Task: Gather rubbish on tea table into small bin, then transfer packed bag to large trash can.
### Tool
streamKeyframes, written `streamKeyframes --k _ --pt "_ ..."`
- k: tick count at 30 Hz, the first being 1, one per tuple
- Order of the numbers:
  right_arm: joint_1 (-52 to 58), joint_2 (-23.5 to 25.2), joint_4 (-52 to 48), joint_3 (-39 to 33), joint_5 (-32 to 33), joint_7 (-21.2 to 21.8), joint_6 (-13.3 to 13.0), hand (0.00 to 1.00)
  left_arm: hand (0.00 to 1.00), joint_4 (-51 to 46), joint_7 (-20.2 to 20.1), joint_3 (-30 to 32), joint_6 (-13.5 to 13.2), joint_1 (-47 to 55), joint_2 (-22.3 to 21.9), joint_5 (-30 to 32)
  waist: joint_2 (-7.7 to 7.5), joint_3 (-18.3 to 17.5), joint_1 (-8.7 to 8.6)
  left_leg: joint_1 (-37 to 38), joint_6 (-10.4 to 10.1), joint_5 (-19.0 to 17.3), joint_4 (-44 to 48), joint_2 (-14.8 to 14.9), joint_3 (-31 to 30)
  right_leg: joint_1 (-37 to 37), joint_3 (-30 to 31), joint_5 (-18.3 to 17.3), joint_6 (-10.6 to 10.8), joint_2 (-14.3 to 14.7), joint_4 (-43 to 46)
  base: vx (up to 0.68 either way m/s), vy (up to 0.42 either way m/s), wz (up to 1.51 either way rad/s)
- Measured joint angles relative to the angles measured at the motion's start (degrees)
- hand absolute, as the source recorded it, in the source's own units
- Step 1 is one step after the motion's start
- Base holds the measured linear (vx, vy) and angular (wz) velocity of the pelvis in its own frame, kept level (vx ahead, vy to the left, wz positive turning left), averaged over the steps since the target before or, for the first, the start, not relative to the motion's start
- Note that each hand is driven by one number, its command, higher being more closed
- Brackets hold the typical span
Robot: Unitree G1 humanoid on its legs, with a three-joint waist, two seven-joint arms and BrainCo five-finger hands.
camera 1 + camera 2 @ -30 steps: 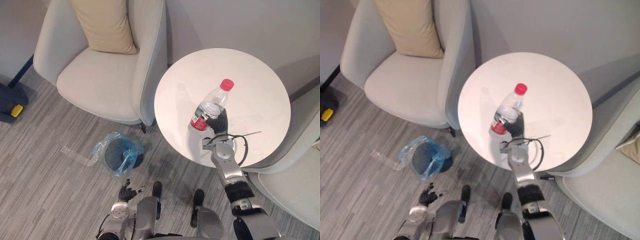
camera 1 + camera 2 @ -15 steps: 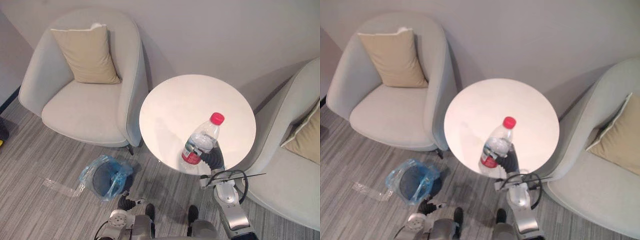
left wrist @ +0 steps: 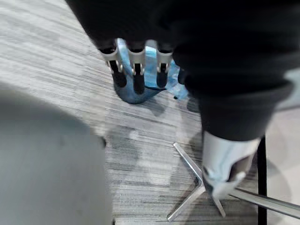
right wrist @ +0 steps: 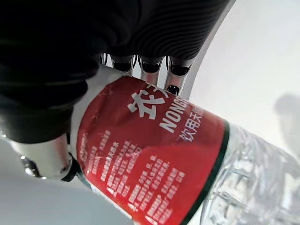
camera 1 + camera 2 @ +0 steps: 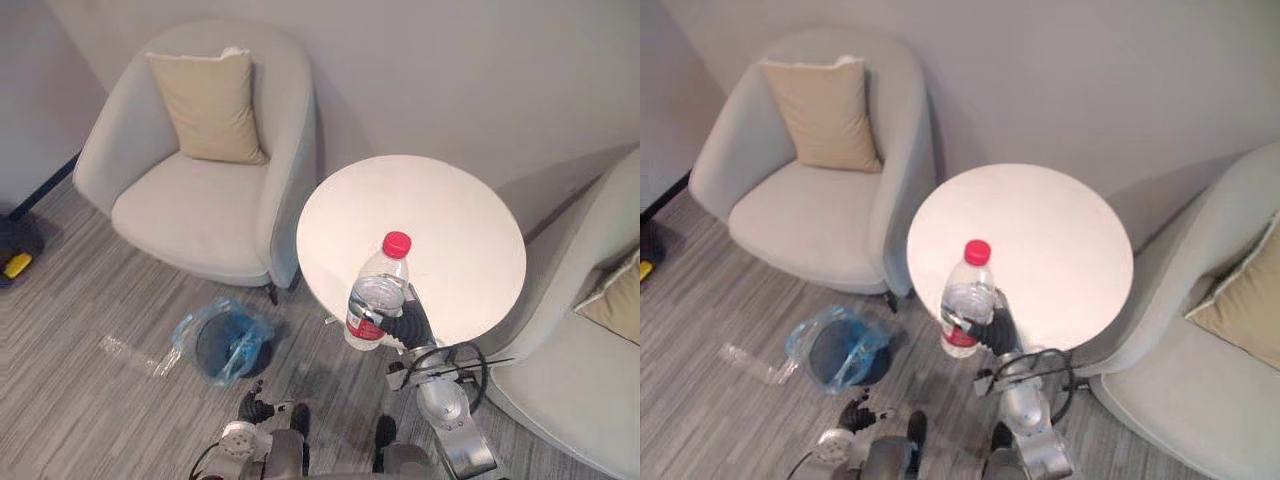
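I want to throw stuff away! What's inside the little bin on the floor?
The small bin is lined with a blue plastic bag. Its inside looks dark, with no rubbish I can make out. Bag folds hang over one side and hide part of it.

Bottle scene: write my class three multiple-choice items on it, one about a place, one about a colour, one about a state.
1. Where is the small bin?
A. on the floor
B. on the round table
C. on an armchair seat

2. What colour is the cap of the bottle?
A. blue
B. red
C. white

3. What state is the right hand in?
A. open, flat on the table
B. shut, holding nothing
C. shut on the bottle

Answers: 1 A, the blue-lined bin stands on the grey floor; 2 B, the cap is red; 3 C, its fingers curl round the bottle at the label.
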Motion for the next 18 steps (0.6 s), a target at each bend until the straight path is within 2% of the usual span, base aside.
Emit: streamKeyframes --k 1,2,3,4,5,6,7,8,9,10,12,15,17,18 --pt "-0.2 0.2 0.04 -0.57 0.01 -0.31 0.04 1.0 0.0 0.06 -0.17 -0.07 0.05 -0.33 -0.06 0.5 -0.51 0.32 -0.62 -1.05 1.06 -1.47 3.88 0.8 3.77 -0.28 -0.95 -0.04 -0.07 -1.08 0.22 -0.18 -0.031 1.07" --pt "-0.2 0.41 0.13 -1.86 0.0 -1.01 0.16 1.0 0.0 -0.29 -0.23 -0.17 -0.17 -0.08 -0.43 1.67 -0.9 0.35 -1.9 -1.46 2.09 -3.87 14.02 2.57 13.08 0.76 -3.5 0.0 0.0 -3.36 0.73 -0.11 -0.048 1.17" --pt "0.66 0.36 0.13 -3.17 0.01 -1.7 0.15 1.0 0.0 0.09 -0.35 -0.34 0.05 0.58 -2.04 2.3 -0.32 -0.4 -3.49 1.59 0.77 -5.4 18.15 4.91 19.59 2.81 -6.72 0.26 0.4 -4.43 -0.14 -0.09 -0.029 1.17" --pt "0.96 0.38 0.13 -3.64 0.03 -2.03 0.15 1.0 0.0 0.19 -0.42 -0.64 0.05 0.93 -2.69 2.64 0.13 -0.72 -4.07 2.93 0.15 -5.77 17.79 5.43 20.86 3.55 -7.82 0.42 0.68 -4.55 -0.56 -0.04 0.025 1.11" --pt "1.39 0.34 0.13 -4.33 0.02 -2.65 0.17 1.0 0.0 0.15 -0.49 -1.97 -0.03 1.67 -3.6 3.24 1.28 -1.5 -5.05 5.55 -0.97 -6.33 15.69 6.03 22.31 4.36 -10.08 0.75 1.19 -4.56 -1.21 -0.05 0.168 1.06" --pt "1.31 0.23 0.24 -4.78 0.01 -3.46 0.16 1.0 0.0 0.13 -1.32 -4.23 -0.1 1.97 -4.68 4.29 2.87 -2.52 -5.46 8.56 -3.31 -7.36 8.61 5.73 22.17 3.66 -12.13 1.32 2.07 -3.94 -1.24 -0.05 0.242 1.26" --pt "0.63 1.11 2.03 -4.75 -0.02 -3.56 0.17 1.0 0.0 0.38 -1.57 -4.88 -0.02 1.75 -5.02 4.92 2.99 -2.4 -5.45 10.28 -6.33 -6.91 2.21 4.78 21.7 3.48 -13.12 2.53 2.61 -3.44 -1.78 -0.05 0.256 0.94" --pt "0.4 1.72 3.13 -4.66 -0.02 -3.52 0.25 1.0 0.0 0.39 -1.56 -4.88 0.02 1.81 -4.88 5.1 2.09 -1.99 -5.26 10.64 -6.05 -5.88 1.21 4.11 21.34 3.78 -13.25 3.03 2.62 -3.73 -2.26 -0.09 0.187 0.57" --pt "0.13 2.94 6.66 -3.78 -0.07 -3.19 0.75 1.0 0.0 -0.5 -1.44 -4.8 -0.24 1.96 -3.83 5.32 -0.35 -1.77 -3.93 11.37 -5.59 -4.64 -0.73 2.87 20.78 4.47 -13.49 4.01 2.93 -4.35 -3.24 -0.1 0.12 0.21" --pt "-0.06 3.6 8.57 -2.79 -0.09 -2.95 1.26 1.0 0.0 -0.96 -1.27 -4.65 -0.22 1.99 -3.26 5.33 -1.33 -1.72 -3.32 11.99 -5.46 -4.52 -0.94 2.46 20.84 5.2 -13.55 4.39 2.87 -4.61 -3.61 -0.14 0.142 0.11" --pt "0.05 4.41 10.94 0.44 -0.08 -2.01 1.68 1.0 0.0 -0.88 -1.19 -4.15 -0.22 2.37 -3.06 5.33 -1.97 -2.12 -2.94 13.61 -5.13 -4.37 -1.86 1.36 20.7 6.23 -13.11 4.56 3.05 -5.41 -3.44 -0.1 0.117 -0.09" --pt "-0.06 4.96 11.7 2.96 -0.08 -1.41 1.64 1.0 0.0 -0.71 -1.08 -2.92 -0.22 2.96 -2.52 5.3 -1.73 -2.17 -3.01 15.59 -3.87 -3.41 -5.95 -0.79 20.31 5.5 -12.78 2.97 2.9 -7.32 -0.16 -0.07 0.105 0.03" --pt "-0.09 4.49 12.9 2.74 -0.07 -0.96 1.67 1.0 0.0 -0.73 -0.91 -1.62 -0.21 3.0 -2.52 5.25 -1.99 -1.72 -3.0 17.06 -3.41 -3.06 -8.0 -2.44 18.26 4.94 -12.72 0.12 3.36 -9.7 4.8 -0.01 0.076 0.36" --pt "-0.08 4.54 13.27 2.55 -0.07 -0.89 1.71 1.0 0.0 -0.76 -0.91 -1.39 -0.2 3.01 -2.31 5.25 -2.26 -1.54 -3.1 16.99 -3.2 -3.23 -7.8 -2.7 17.03 4.65 -11.25 -2.06 2.56 -9.89 6.46 -0.01 0.021 0.57"
